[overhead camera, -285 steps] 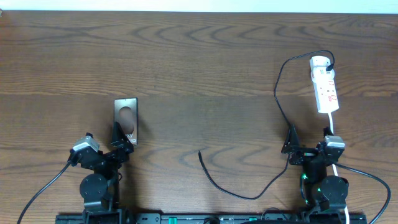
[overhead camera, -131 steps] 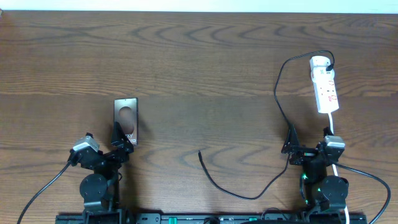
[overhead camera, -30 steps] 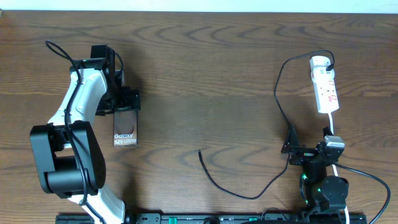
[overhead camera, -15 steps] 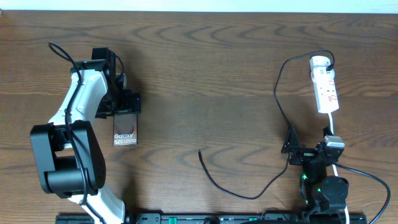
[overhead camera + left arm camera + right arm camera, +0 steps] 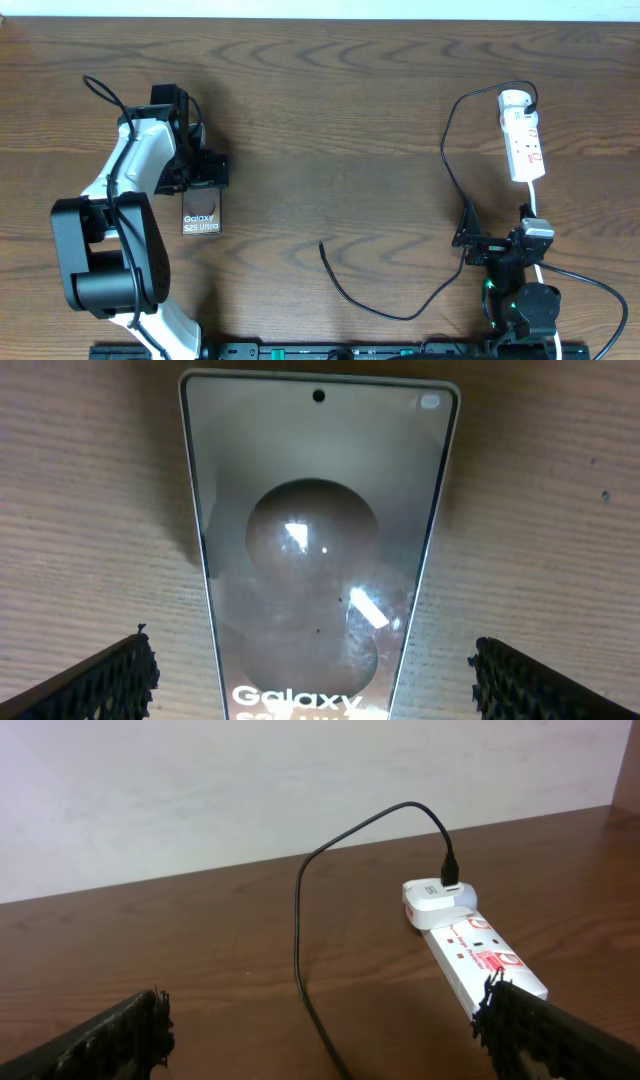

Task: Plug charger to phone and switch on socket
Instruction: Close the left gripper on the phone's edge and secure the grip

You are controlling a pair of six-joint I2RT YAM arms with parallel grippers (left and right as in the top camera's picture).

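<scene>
Both left jaws are spread wide, straddling the phone (image 5: 318,560) lying flat on the table (image 5: 80,510); they should be lowered squarely and closed on its long edges, short ends left clear.

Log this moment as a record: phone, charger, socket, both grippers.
phone: face up on the table
charger: far end in the white adapter on the socket; free plug loose on the table, apart from the phone
socket: far right; switch state cannot be told
left gripper: open, above the phone, spread wider than it
right gripper: open, empty, facing the socket
</scene>
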